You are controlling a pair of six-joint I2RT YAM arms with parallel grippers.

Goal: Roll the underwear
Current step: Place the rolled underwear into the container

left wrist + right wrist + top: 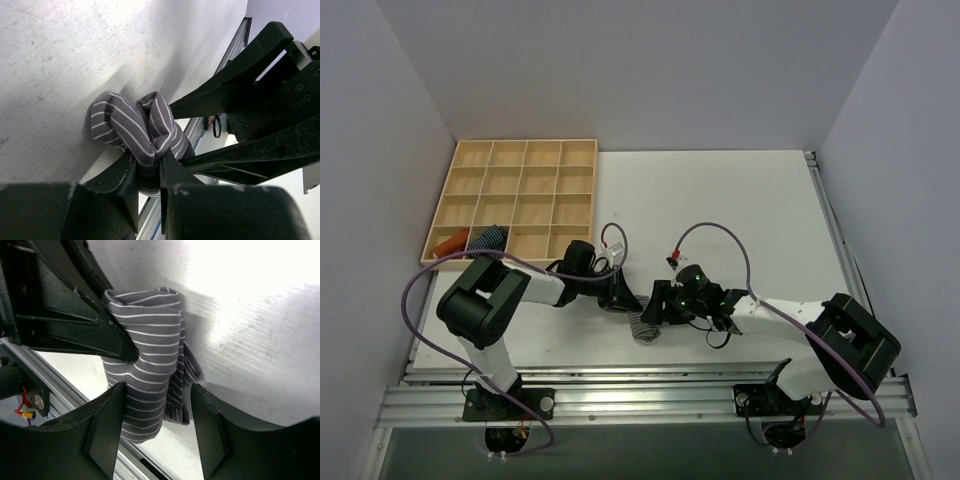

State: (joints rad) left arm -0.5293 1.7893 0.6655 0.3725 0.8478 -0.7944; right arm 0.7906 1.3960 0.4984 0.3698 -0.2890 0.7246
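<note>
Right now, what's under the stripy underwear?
The white table, close to its near edge. The underwear hides the spot right beneath it, so whether anything lies there cannot be seen.

left tool [149, 167] pinched on underwear [125, 125] | right tool [157, 395] jaws spread apart | both arms stretched inward, low

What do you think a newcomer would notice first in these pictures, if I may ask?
Probably the grey striped underwear near the front edge of the table: the left hand pinches the bunched cloth while the right hand straddles it, open. Next, the wooden compartment tray at the far left.
</note>
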